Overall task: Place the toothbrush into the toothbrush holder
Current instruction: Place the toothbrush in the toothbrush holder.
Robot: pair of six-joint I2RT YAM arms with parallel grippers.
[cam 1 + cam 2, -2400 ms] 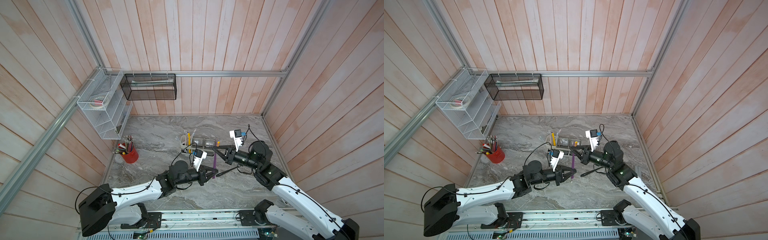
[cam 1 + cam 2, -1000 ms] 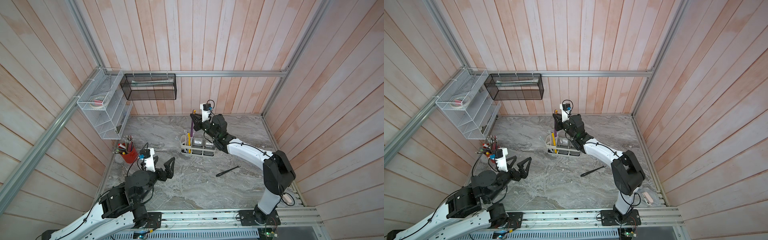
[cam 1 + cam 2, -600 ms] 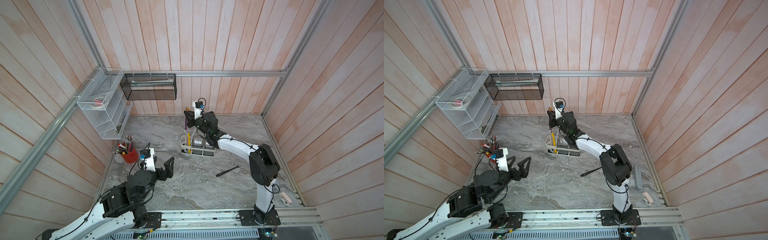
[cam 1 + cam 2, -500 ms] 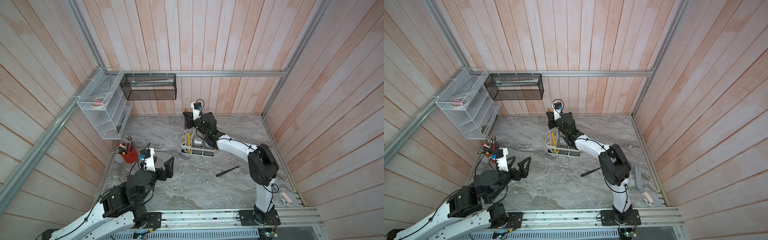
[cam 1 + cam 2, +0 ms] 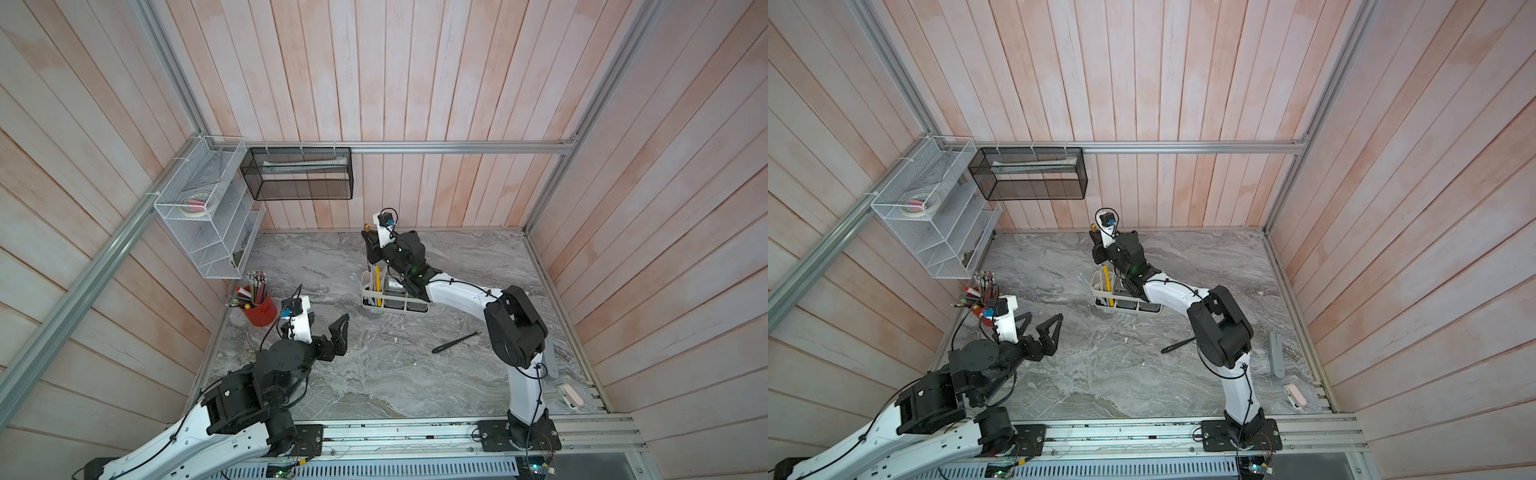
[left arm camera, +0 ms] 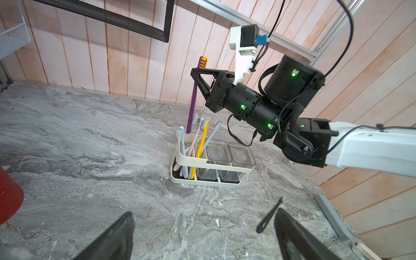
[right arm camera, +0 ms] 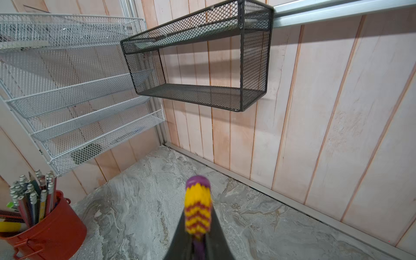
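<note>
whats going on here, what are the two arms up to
The right gripper is shut on a purple toothbrush. It holds the brush upright, bristles up, over the slotted end of the toothbrush holder, where several other brushes already stand. The brush's lower tip is about level with the rim; whether it has gone in is hard to tell. The left gripper hovers off to the side with its fingers open, holding nothing.

purple toothbrush (image 6: 193, 108), its bristles zigzagged yellow and dark red. cream-white toothbrush holder (image 6: 213, 166) with a yellow brush (image 6: 201, 144) inside. grey marbled table (image 6: 90, 146). red cup (image 7: 51, 234). black mesh basket (image 7: 198, 93), white mesh rack (image 7: 67, 90).
</note>
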